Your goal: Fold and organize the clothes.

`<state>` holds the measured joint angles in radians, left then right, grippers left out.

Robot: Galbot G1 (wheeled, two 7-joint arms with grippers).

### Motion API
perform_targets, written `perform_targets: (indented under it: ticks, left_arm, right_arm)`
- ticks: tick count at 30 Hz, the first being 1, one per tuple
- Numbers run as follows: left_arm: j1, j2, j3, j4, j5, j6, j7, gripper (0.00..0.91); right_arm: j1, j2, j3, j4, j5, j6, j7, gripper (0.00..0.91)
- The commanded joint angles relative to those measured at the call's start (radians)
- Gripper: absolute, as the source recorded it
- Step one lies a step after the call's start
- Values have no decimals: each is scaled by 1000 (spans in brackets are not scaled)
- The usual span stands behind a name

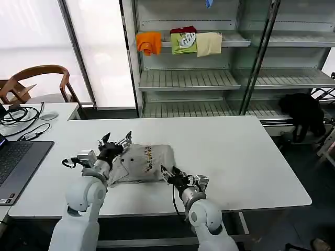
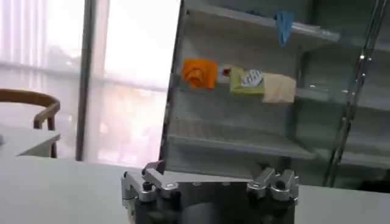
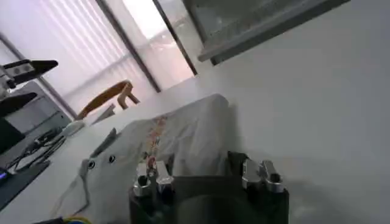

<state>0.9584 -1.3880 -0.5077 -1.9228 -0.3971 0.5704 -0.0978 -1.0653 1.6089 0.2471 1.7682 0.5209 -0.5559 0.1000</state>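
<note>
I see bare table [image 1: 246, 157] right of the shirt [image 1: 141, 162]; laptop [image 1: 15, 162] and cables [image 1: 23, 117] crowd the left.

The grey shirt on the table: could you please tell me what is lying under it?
The shirt lies folded on the white table, with bare tabletop showing all around it. Whatever might sit beneath its folds is covered by the fabric and cannot be seen.

Glossy white arms, black wrists with cables, apparently silver-screwed hand mounts.
</note>
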Motion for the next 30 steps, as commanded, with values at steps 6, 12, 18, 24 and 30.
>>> perform_targets:
  ticks: [6, 12, 18, 24, 30]
  left_arm:
    - [28, 43, -77, -23, -63, 7, -4, 907]
    - [36, 39, -81, -26, -61, 7, -5, 907]
    - [55, 39, -87, -42, -53, 7, -4, 907]
    - [82, 37, -96, -55, -47, 7, 0, 907]
    - [110, 30, -103, -73, -69, 6, 33, 907]
  right_arm:
    - [-35, -17, 21, 70, 85, -22, 78, 0]
    - [-52, -124, 17, 125, 177, -23, 124, 0]
    - [-87, -160, 39, 161, 183, -25, 128, 0]
    - [-138, -214, 68, 200, 181, -24, 130, 0]
    - [-180, -207, 70, 235, -101, -21, 43, 907]
